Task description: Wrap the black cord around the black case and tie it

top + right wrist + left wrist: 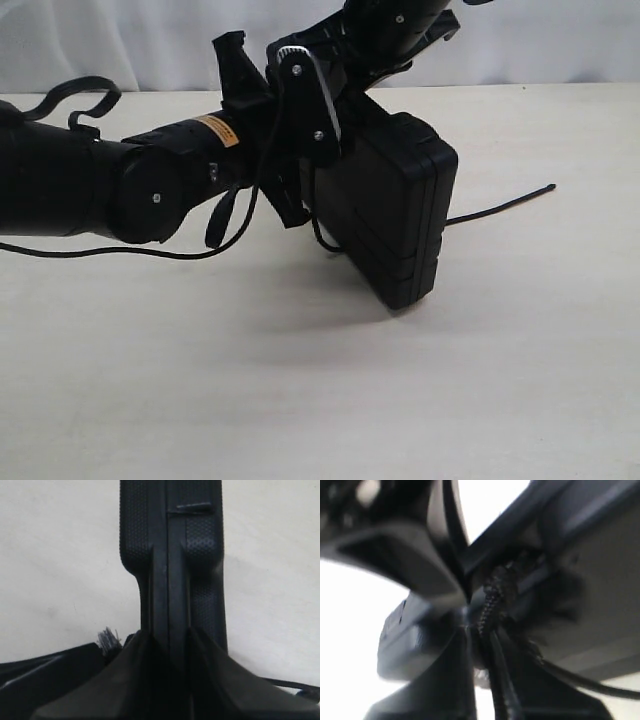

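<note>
1. A wide, flat, pale cream desk fills most of the exterior view.
2. The desk top is smooth and plain, the same colour all over.
3. Behind the far edge of the desk hangs a white cloth curtain with soft folds.
4. The light is bright and even.
5. A soft grey shadow lies on the desk near the middle.
6. Up close, in the right wrist view, the desk looks just as pale and plain.

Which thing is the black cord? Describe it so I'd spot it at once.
Find the black case held tilted over the pale table. The black cord is the thin line trailing from behind its right side across the tabletop to a free end. Unlike the arm's cable loop, it is braided.
</note>
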Robot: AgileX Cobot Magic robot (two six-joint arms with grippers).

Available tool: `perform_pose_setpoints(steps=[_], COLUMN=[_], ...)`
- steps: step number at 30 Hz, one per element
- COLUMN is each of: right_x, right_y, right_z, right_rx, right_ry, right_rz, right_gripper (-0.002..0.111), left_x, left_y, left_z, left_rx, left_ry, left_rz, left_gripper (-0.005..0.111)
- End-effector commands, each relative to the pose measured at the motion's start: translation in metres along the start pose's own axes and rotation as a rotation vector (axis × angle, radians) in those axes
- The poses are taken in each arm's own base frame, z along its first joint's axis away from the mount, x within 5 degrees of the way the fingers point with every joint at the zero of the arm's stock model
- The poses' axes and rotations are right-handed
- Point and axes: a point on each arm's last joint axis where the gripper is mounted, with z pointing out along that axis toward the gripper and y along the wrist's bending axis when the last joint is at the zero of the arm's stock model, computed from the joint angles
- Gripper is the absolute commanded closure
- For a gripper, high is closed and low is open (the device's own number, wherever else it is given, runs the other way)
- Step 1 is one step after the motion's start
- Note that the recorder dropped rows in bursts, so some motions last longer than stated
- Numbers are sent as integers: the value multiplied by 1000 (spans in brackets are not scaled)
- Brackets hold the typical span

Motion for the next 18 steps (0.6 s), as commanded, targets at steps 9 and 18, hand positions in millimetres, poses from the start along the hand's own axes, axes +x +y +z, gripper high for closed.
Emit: perform_pose_setpoints(steps=[9, 18], right_x=[2, 2], right_y=[0, 0], right_z=[5, 5], right_rx=[-6, -5], right_ry=[21, 15], right_rz=[-2, -2], right_gripper=[104, 104], left_x=[4, -17], left_y=[-17, -22], left_z=[14, 11], left_rx=[39, -1], left_ry=[-43, -162], left_rz=[37, 98], left_gripper=[107, 99])
